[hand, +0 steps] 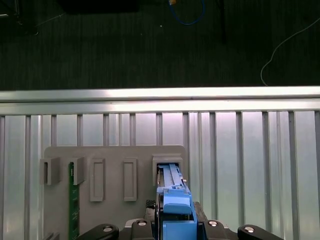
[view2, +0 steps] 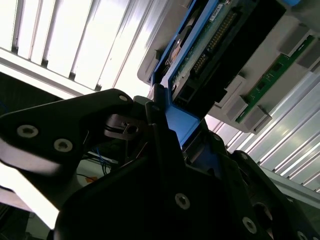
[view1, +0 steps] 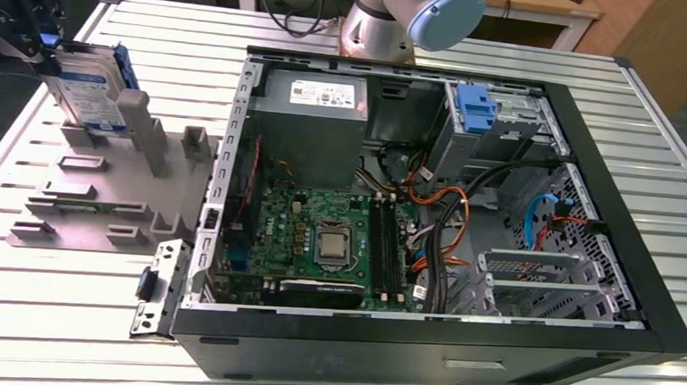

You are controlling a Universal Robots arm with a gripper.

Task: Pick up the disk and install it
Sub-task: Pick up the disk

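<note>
— What could go wrong from here?

— Mostly the grip. My gripper (view1: 42,44) has the disk (view1: 87,94) only by its blue side frame (hand: 176,210), a narrow plastic edge. I judge the disk could pivot or slip if it is swung. Its lower end sits right at a slot of the grey holder (view1: 92,199), and a tilt there could catch it on the slot wall. I cannot tell whether it is clear of the slot.

— And further off?

— The open computer case (view1: 430,345) lies well apart, toward the exterior view's right. Cables (view1: 438,207) crowd the space near the drive bay (view1: 509,122), and I'd guess a loose one could snag a carried disk.

— How wide is the gripper?

— Partly open. In the second wrist view the fingers (view2: 159,117) pinch the blue side frame from both sides, with nothing else between them. So it is clenched on the disk.

— And where is the disk?

— Upright over the grey holder on the desk (view1: 61,318), at the exterior view's left.
</note>
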